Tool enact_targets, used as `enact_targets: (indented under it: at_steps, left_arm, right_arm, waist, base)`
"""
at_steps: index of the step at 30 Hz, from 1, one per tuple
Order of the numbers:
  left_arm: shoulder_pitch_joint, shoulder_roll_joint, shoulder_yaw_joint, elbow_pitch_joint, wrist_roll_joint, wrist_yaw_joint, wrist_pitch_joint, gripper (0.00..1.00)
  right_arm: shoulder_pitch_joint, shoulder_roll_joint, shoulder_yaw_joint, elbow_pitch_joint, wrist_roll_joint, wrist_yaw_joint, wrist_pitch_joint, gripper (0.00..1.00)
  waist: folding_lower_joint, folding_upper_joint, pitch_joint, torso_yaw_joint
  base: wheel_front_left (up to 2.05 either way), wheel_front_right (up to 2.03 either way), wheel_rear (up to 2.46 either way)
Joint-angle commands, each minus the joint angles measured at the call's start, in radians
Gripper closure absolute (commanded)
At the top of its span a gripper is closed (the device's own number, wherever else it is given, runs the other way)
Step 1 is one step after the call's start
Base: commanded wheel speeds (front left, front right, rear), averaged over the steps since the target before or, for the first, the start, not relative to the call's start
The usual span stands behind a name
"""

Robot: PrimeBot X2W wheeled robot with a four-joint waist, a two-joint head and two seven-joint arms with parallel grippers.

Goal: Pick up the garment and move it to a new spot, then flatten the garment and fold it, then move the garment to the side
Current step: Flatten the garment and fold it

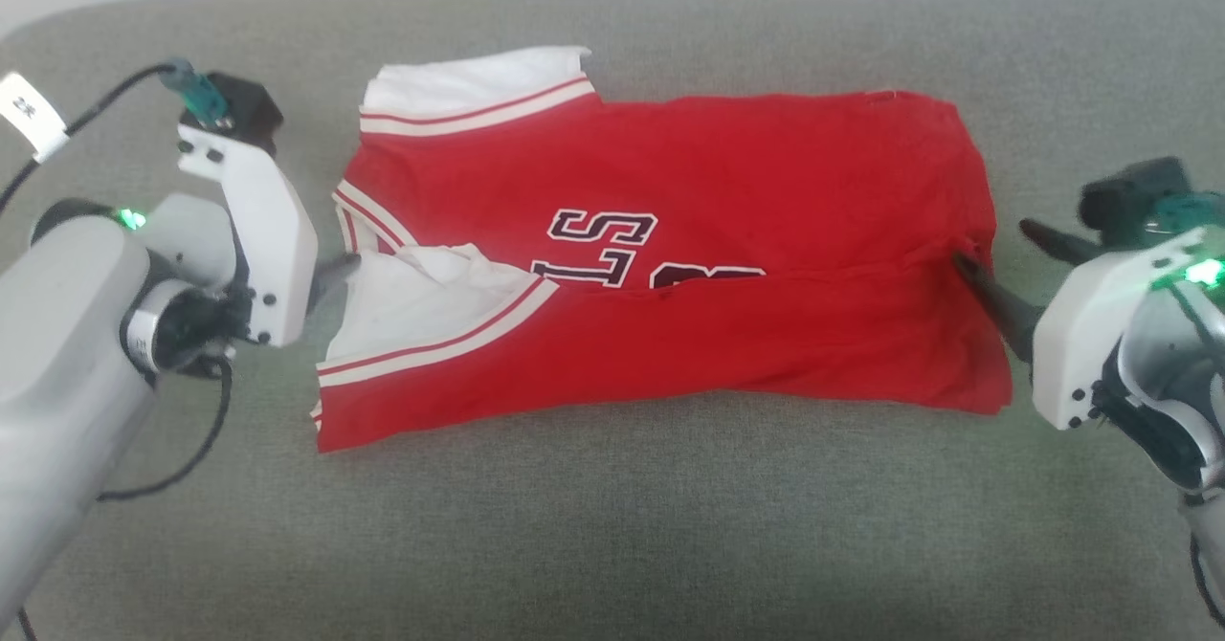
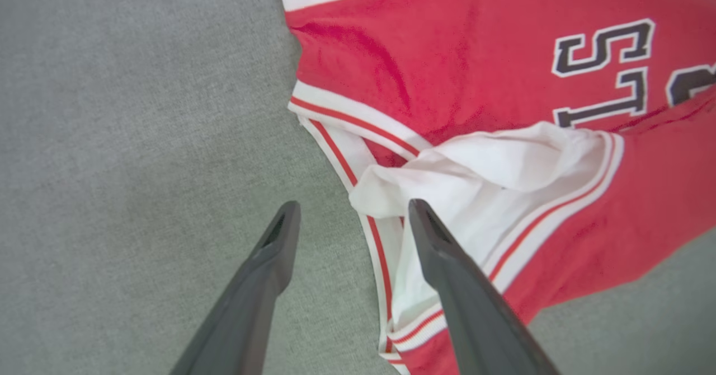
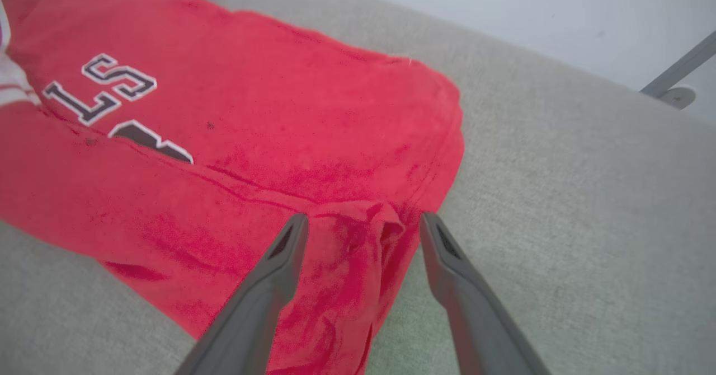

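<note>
The garment (image 1: 785, 172) is carrying dark, white-outlined block letters (image 1: 601, 247) at the centre of the head view. The letters are lying sideways and are reading "S", then "L". A third character is showing beside them, but a fold of red cloth is covering most of it, making it unreadable. A white tag (image 1: 31, 113) on a cable (image 1: 115, 91) at the upper left is bearing dark marks too small to read.

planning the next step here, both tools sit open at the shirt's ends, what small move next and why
Probably lift both tools clear of the cloth. The garment lies folded once lengthwise, near half over the letters, and the left tool and right tool stand open at its ends, gripping nothing. They can then regrasp for the next fold.
</note>
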Motion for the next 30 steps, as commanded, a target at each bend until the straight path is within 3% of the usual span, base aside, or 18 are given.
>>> enact_targets:
  at_steps: [1,8,15,23,30]
  left_arm:
    - [0.031,0.010,0.007,-0.027,-0.024,0.023,0.020,0.00]
    - [0.115,0.062,0.003,-0.193,-0.066,0.125,0.110,0.00]
    - [0.203,0.115,-0.004,-0.314,-0.103,0.225,0.182,0.00]
    - [0.257,0.133,0.003,-0.313,-0.134,0.272,0.186,0.00]
    - [0.293,0.120,0.018,-0.239,-0.156,0.276,0.154,0.00]
  right_arm:
    - [0.027,0.020,-0.034,-0.018,-0.023,-0.002,-0.035,0.00]
    - [0.105,0.119,-0.201,-0.091,-0.153,-0.002,-0.192,0.00]
    - [0.165,0.215,-0.302,-0.178,-0.272,-0.002,-0.342,0.00]
    - [0.216,0.292,-0.358,-0.221,-0.310,-0.002,-0.382,0.00]
    - [0.258,0.325,-0.399,-0.245,-0.303,-0.002,-0.360,0.00]
  waist:
    - [0.0000,0.0000,-0.024,0.004]
    - [0.0000,0.0000,-0.050,-0.001]
    - [0.0000,0.0000,-0.055,-0.020]
    - [0.0000,0.0000,-0.037,-0.048]
    - [0.0000,0.0000,-0.009,-0.068]
  base:
    - [0.00,0.00,0.00]
    - [0.00,0.00,0.00]
    - [0.00,0.00,0.00]
    - [0.00,0.00,0.00]
    - [0.00,0.00,0.00]
